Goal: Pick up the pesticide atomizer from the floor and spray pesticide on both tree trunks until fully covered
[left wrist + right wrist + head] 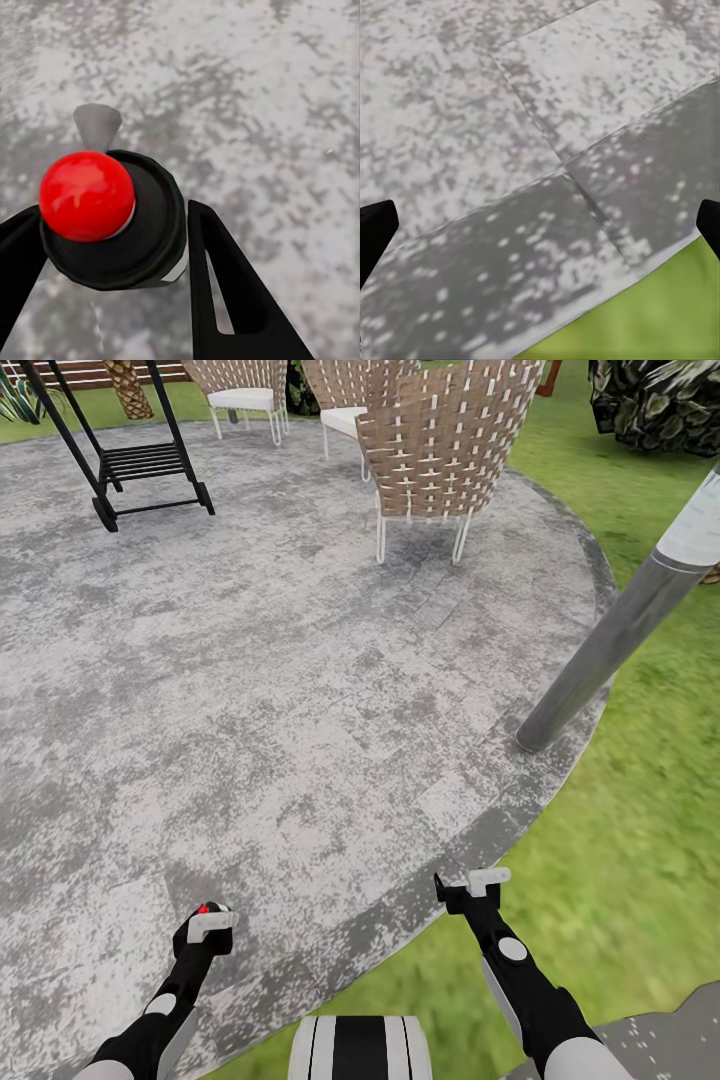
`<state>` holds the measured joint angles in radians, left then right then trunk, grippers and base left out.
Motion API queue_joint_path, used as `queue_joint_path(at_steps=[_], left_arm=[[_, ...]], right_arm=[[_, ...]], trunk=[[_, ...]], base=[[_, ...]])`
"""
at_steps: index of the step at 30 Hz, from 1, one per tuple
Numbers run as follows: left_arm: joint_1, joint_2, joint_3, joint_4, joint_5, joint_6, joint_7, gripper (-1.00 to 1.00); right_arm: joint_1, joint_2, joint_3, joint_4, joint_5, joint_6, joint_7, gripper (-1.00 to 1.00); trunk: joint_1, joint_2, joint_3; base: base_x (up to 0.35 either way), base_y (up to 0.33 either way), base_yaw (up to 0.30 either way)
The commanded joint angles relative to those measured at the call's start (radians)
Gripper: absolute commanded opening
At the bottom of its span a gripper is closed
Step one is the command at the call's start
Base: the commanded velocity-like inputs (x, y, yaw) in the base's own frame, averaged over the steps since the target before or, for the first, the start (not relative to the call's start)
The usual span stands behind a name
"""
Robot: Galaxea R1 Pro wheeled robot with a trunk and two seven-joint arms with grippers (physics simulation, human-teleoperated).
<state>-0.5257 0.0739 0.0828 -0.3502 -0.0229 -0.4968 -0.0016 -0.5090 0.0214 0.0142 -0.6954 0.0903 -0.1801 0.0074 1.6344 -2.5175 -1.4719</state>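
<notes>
Left gripper (112,247): black fingers clamped on the small dark atomizer bottle with a round red top (86,195), low over the mottled grey concrete floor (280,690).
Right gripper (478,888): empty, fingers spread apart, hanging over the paving's curved edge beside the green grass lawn (640,840).
Bottle axis: runs along the fingers, red top toward the wrist camera.
Grey straight post (600,655): ahead and to the right, standing at the paving edge; the right arm is nearer.
Beyond: woven brown wicker chairs (440,450).
</notes>
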Motion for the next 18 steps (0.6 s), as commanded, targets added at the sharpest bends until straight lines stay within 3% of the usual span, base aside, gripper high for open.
queue_joint_path(at_steps=[1, 8, 18], left_arm=[[0.0, 0.0, 0.003, 0.001, -0.003, -0.003, 0.0, -1.0], [0.0, 0.0, 0.003, 0.001, -0.003, -0.003, -0.002, -1.0], [0.0, -0.002, 0.003, 0.002, -0.003, -0.002, -0.006, -1.0]], right_arm=[[0.0, 0.0, -0.002, 0.0, 0.009, -0.002, 0.001, 1.0], [0.0, 0.0, -0.002, 0.0, 0.009, -0.002, 0.0, 1.0], [0.0, 0.002, -0.001, -0.002, 0.009, -0.005, 0.002, 1.0]], trunk=[[0.0, 0.0, -0.001], [0.0, 0.0, -0.001], [-0.005, 0.002, 0.038]], base=[[0.0, 0.0, 0.0], [0.0, 0.0, 0.0], [0.0, 0.0, 0.0]])
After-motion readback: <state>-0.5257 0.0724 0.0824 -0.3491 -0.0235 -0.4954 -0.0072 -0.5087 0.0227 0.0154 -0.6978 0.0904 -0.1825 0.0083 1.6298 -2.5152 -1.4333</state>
